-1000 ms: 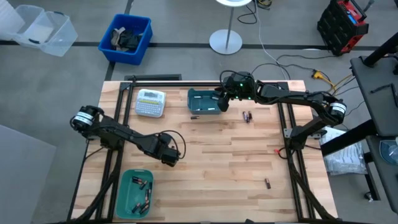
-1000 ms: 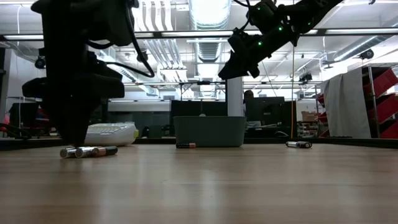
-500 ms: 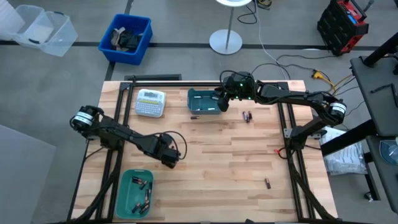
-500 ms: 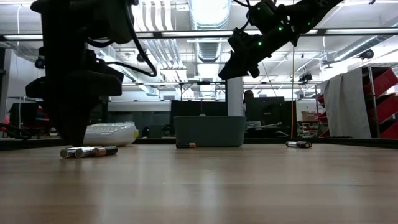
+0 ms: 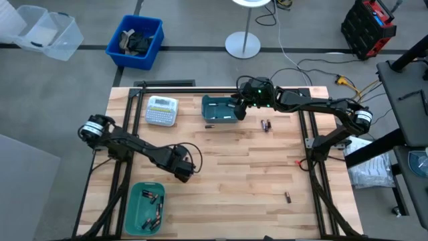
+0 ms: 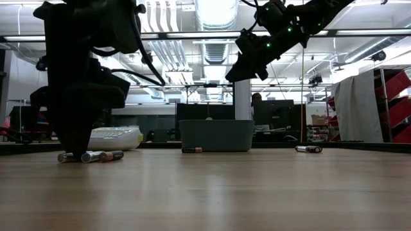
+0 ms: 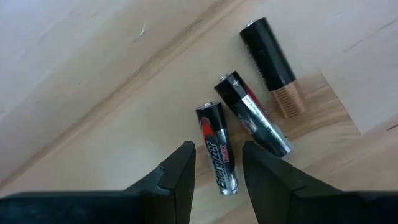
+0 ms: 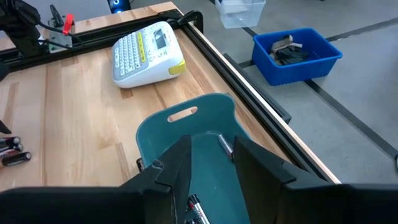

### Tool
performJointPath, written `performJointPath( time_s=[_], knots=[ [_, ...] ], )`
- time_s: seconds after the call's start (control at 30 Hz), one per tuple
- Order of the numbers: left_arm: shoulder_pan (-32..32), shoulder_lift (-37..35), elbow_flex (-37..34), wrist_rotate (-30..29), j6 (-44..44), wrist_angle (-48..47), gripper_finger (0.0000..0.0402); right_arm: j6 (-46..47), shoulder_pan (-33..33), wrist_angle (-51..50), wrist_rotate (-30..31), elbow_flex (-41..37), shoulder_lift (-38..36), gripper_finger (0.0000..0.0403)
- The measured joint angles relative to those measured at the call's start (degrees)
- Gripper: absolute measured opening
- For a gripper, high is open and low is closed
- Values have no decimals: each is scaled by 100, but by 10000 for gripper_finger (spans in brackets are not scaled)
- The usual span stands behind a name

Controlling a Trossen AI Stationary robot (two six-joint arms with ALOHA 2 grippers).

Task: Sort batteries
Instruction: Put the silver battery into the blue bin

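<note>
Three batteries (image 7: 219, 155) lie flat on the desk (image 5: 247, 174) toward its left edge, side by side. The left end effector (image 7: 216, 167) straddles one with fingers parted, empty. The right end effector (image 8: 208, 158) hovers over the far-edge teal bin (image 8: 186, 124), parted, empty.

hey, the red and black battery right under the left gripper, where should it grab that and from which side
Grip the red and black battery across the middle of its barrel, coming straight down. It lies flat on the table, and the left gripper is open with a finger on each side. The neighbouring battery lies close, so keep that finger tight in.
</note>
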Motion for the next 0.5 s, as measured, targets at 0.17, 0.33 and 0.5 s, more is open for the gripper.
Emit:
performJointPath(
  time_s=[0.17, 0.33, 0.5],
  knots=[
    [0, 66, 0, 0, 22, 0, 114, -4, 0, 0, 0, 0, 0, 104],
    [0, 118, 0, -2, 99, 10, 114, -4, 1, 0, 0, 0, 0, 93],
    [0, 120, 0, -1, 106, 13, 109, -11, 0, 0, 0, 0, 0, 86]
  ],
)
